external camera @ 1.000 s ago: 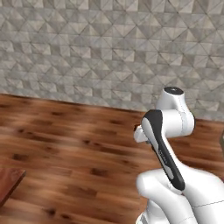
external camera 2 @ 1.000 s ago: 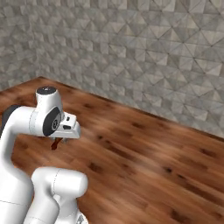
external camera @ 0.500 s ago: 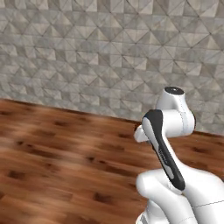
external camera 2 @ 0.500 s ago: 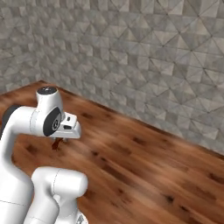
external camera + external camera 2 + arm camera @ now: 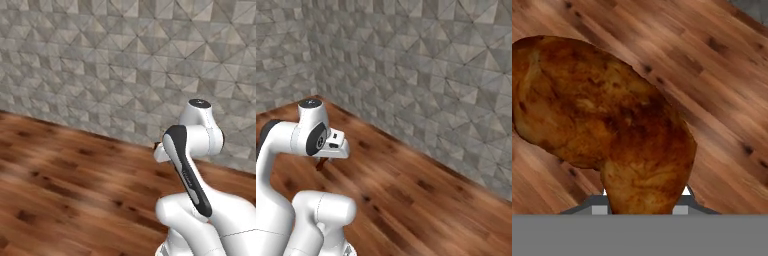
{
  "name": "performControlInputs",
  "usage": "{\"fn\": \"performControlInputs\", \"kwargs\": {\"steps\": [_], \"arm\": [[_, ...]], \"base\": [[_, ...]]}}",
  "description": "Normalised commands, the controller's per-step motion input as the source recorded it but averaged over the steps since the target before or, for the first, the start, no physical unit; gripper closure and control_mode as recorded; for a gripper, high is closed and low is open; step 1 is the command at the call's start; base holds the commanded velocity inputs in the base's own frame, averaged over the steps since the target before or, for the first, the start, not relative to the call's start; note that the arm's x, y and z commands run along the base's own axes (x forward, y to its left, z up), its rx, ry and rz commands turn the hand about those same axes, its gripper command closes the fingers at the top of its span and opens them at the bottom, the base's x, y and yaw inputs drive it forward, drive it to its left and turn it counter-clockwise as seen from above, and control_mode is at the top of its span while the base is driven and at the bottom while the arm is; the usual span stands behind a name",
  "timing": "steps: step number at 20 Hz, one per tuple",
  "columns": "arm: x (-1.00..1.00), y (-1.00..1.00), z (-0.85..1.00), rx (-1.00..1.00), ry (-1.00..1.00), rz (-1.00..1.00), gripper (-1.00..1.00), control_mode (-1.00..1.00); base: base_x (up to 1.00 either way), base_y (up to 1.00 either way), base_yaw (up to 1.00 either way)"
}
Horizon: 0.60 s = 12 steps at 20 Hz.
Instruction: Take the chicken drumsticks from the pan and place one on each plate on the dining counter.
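One chicken drumstick [image 5: 607, 120], orange-brown with darker browned patches, takes up most of the hand view. Its narrow end runs down between the fingers of my gripper [image 5: 644, 200], which is shut on it. In the right base view the same drumstick [image 5: 320, 164] hangs as a small reddish piece under the hand, above a wood-plank surface [image 5: 421, 195]. My arm is folded close over the base. The pan, the plates and the dining counter are out of view.
A grey stone-tile wall [image 5: 115, 70] rises behind the brown wood planks [image 5: 65, 190] and meets a second wall in a corner [image 5: 306, 55] at the left of the right base view.
Both base views have shifted, so the base has driven and turned: the tiled wall is nearer and a dark red-brown corner at lower left has left the picture. The grip on the drumstick is unchanged.
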Motion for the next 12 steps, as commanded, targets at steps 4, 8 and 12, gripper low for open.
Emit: {"fn": "performControlInputs", "kwargs": {"steps": [4,8,12], "arm": [[0.00,0.00,0.00,0.00,0.00,0.00,1.00,1.00],[0.00,0.00,0.00,0.00,0.00,0.00,1.00,1.00],[0.00,0.00,0.00,0.00,0.00,0.00,1.00,1.00]], "base": [[1.00,0.01,0.33],[1.00,0.00,0.39],[1.00,0.00,0.43]]}}
